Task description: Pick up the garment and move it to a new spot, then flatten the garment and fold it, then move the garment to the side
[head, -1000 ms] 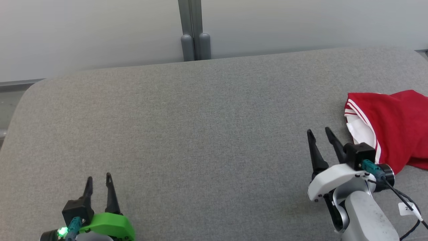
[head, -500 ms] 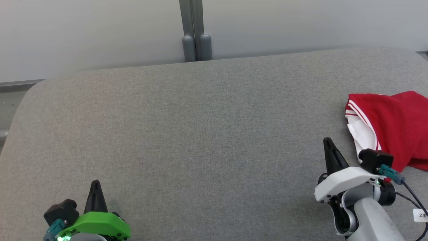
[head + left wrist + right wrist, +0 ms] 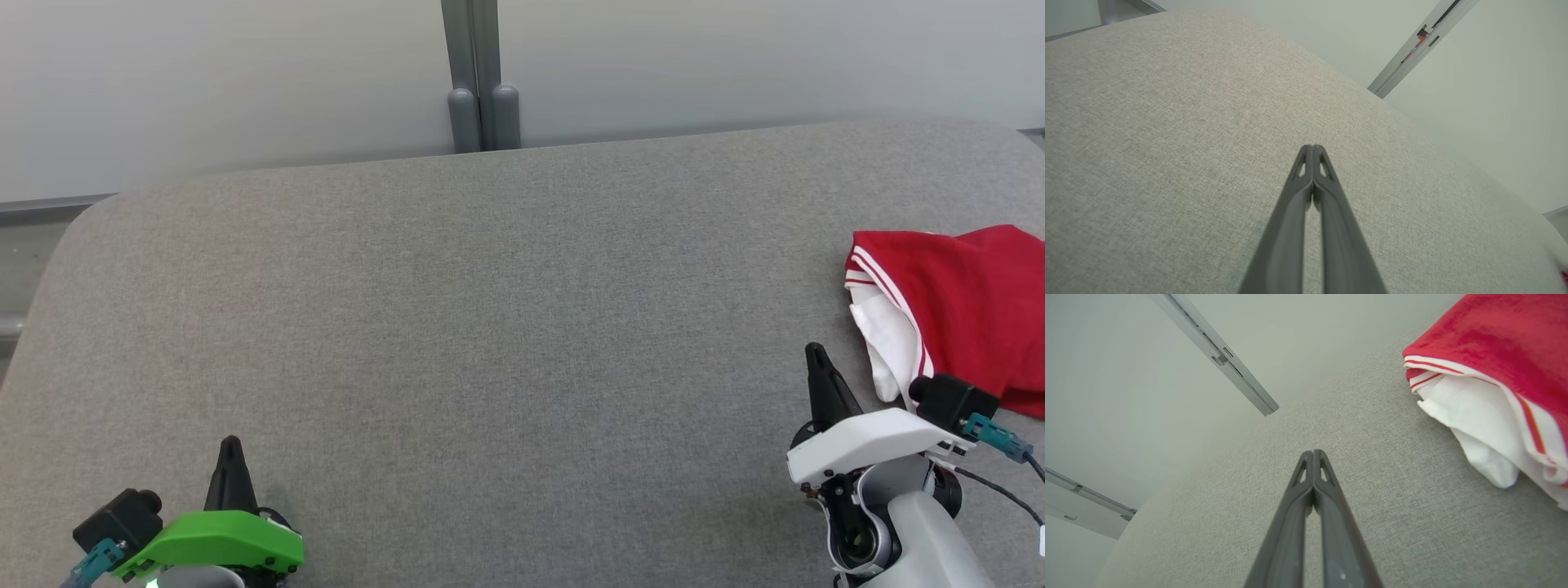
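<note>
We see red garment (image 3: 971, 310) with white lining and striped trim, bunched on grey fabric surface (image 3: 490, 327), at 3 o'clock edge of head view. Our right gripper (image 3: 815, 351) at 4 o'clock, fingers pressed together, holding nothing. Garment lies just beside it toward 2 o'clock, apart from its fingertips. In right wrist view, garment sits at 2 o'clock from closed tips. Our left gripper (image 3: 231, 445) at 7 o'clock, fingers likewise together, empty, well apart from garment.
</note>
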